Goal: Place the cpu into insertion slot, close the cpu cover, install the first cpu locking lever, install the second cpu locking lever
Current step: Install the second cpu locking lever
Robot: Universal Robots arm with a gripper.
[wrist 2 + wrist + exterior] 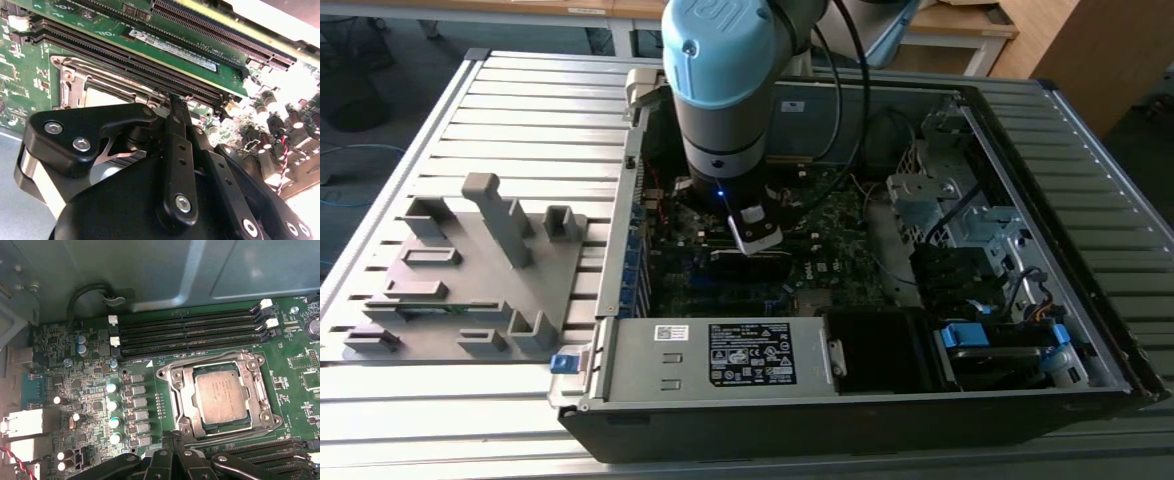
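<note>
The cpu [220, 398] is a flat grey-brown square lying in its socket on the green motherboard [90, 390]. The silvery cpu cover [182, 396] lies flat around it, and the chip shows through its window. My gripper [172, 441] hangs just beside the socket's edge, its black fingers shut together with nothing visible between them. In the second wrist view the gripper [177, 102] has its tips at the edge of the cover [75, 80], next to the memory slots. In the exterior view the gripper [757, 238] reaches down into the open computer case [1067, 330]. I can make out the locking levers.
Black memory slots [190, 332] run alongside the socket, and a row of capacitors [112, 405] stands beside it. A grey power box [720, 355] with a white label sits at the case's front. A grey fixture plate [454, 270] lies on the exterior view's left, a drive cage [947, 200] on the right.
</note>
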